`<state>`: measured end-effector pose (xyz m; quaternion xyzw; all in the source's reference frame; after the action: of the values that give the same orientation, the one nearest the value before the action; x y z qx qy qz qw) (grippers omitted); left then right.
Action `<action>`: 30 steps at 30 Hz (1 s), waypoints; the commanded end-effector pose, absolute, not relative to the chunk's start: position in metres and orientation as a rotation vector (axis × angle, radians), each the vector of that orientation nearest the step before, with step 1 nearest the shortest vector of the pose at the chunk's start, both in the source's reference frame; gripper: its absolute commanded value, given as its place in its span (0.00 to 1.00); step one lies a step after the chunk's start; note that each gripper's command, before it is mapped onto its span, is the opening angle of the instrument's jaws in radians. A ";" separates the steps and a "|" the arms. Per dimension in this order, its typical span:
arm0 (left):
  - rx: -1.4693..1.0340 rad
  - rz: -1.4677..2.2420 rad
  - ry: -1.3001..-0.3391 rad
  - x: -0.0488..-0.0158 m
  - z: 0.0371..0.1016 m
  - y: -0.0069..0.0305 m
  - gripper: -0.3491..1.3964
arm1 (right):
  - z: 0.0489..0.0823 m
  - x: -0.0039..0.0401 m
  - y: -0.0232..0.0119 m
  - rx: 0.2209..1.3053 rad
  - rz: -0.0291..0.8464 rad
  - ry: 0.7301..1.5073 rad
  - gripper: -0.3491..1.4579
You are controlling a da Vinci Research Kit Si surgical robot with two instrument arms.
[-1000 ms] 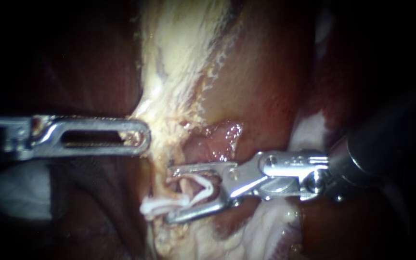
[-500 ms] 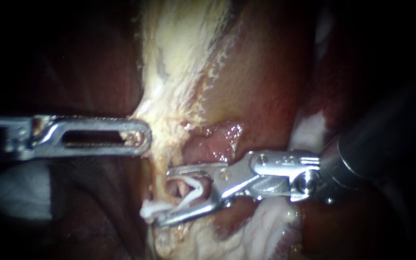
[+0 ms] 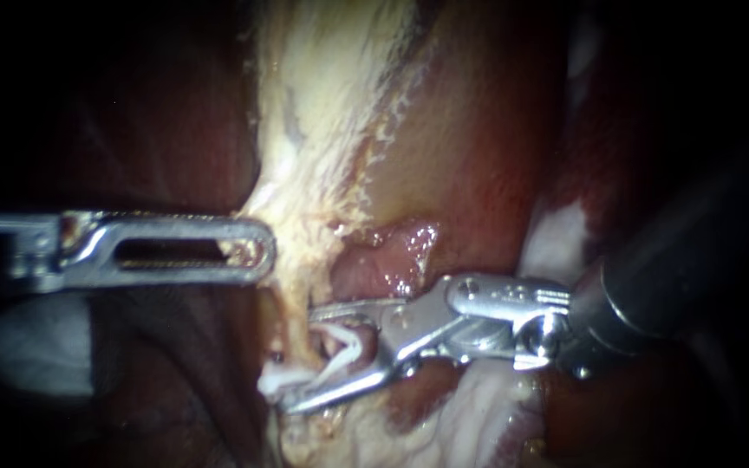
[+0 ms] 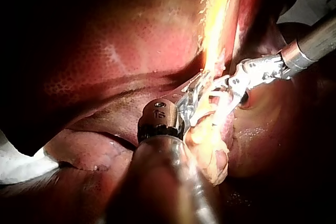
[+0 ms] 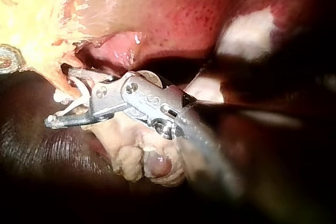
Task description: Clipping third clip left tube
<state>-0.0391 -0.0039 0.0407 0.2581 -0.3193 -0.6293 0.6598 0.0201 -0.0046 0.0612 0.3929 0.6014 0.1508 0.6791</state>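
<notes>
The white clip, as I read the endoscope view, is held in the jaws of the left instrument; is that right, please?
Not quite: the white clip is held in the jaws of the right instrument, as the endoscope view shows. The left instrument grips only the pale tissue.

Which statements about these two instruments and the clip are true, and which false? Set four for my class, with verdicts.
1. The right instrument carries a white clip. True.
2. The white clip is pressed flat. False: its arms spread in a V.
3. The left instrument comes in from the endoscope view's left and its tip meets the pale tissue strand. True.
4. The two instruments touch each other. False: they are apart, with tissue between them.
</notes>
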 end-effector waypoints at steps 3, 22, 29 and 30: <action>0.586 -1.422 -0.723 -0.0390 0.0409 -0.0038 0.00 | 0.0602 0.0203 -0.0048 0.926 0.332 1.370 0.52; 0.583 -1.423 -0.724 -0.0392 0.0412 -0.0039 0.00 | 0.0612 0.0220 -0.0035 0.957 0.372 1.444 0.50; 0.582 -1.424 -0.724 -0.0393 0.0411 -0.0040 0.00 | 0.0615 0.0217 -0.0019 0.950 0.433 1.470 0.49; 0.582 -1.424 -0.724 -0.0393 0.0411 -0.0040 0.00 | 0.0614 0.0216 -0.0015 0.950 0.440 1.478 0.49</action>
<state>-0.0393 -0.0040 0.0412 0.2575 -0.3198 -0.6291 0.6600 0.0217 -0.0013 0.0614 0.4123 0.6440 0.1931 0.6148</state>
